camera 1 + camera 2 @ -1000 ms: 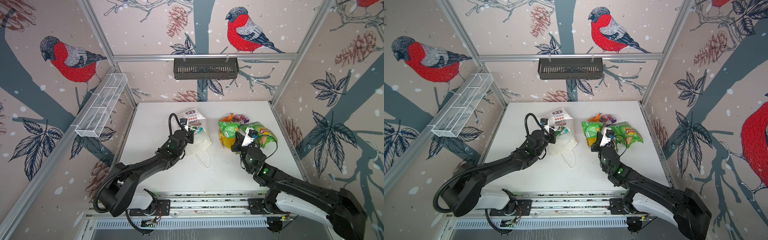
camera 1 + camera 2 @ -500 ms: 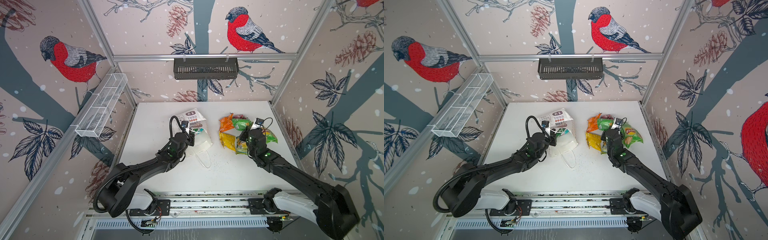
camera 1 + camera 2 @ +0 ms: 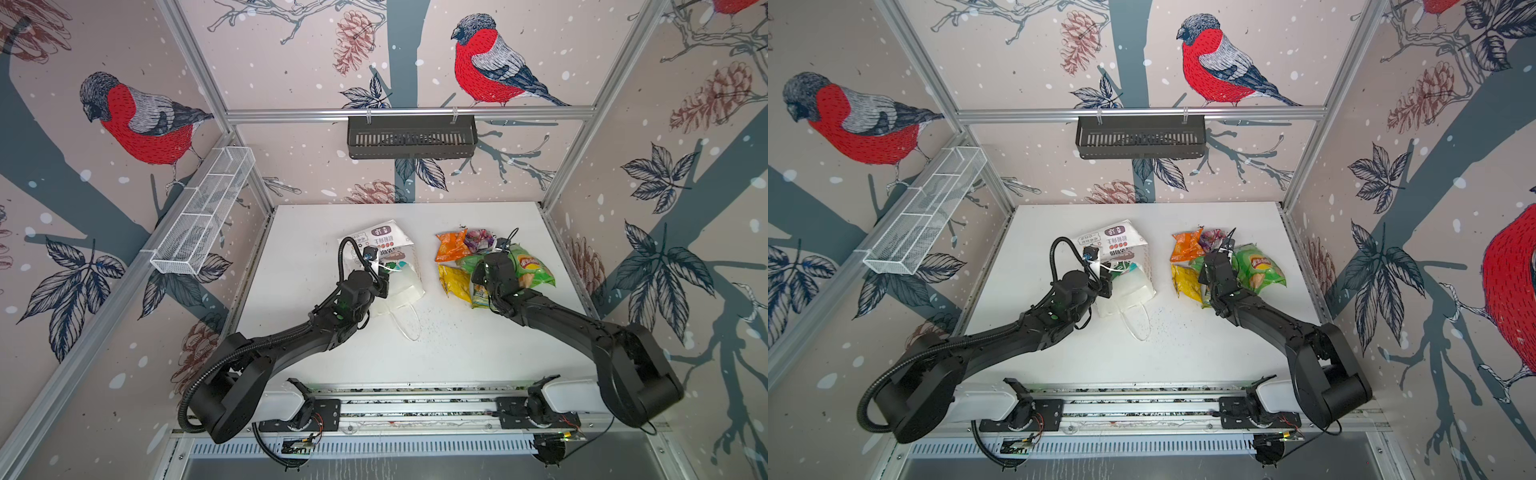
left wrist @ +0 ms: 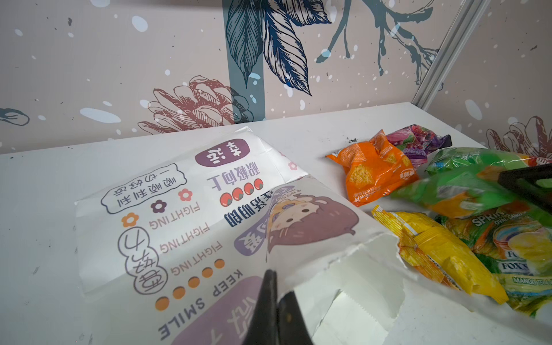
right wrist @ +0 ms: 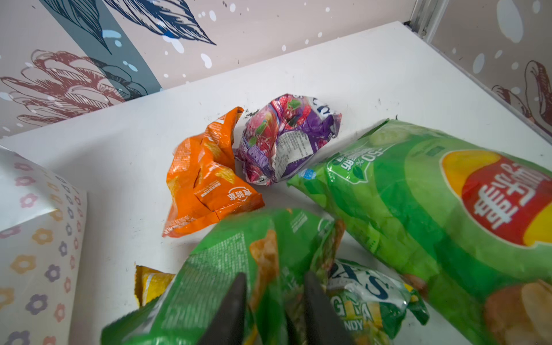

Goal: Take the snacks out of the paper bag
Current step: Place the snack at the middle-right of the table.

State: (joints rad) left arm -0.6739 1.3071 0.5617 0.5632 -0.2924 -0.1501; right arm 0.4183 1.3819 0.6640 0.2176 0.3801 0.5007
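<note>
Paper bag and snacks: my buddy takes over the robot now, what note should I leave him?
Left claw: shut, pinching the mouth edge of the white paper gift bag, which lies on its side on the white table.
Right claw: open, straddling the small green foil packet on top of the pile.
Done, out beside the bag: orange foil packet, purple foil packet, yellow foil packet, big green chip bag, green-yellow candy pack, and the small green one.
Left: a teal packet seems to sit inside the bag's mouth; fetch it.

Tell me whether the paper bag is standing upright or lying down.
Lying down: the paper bag rests on its side on the table, printed face up.
</note>
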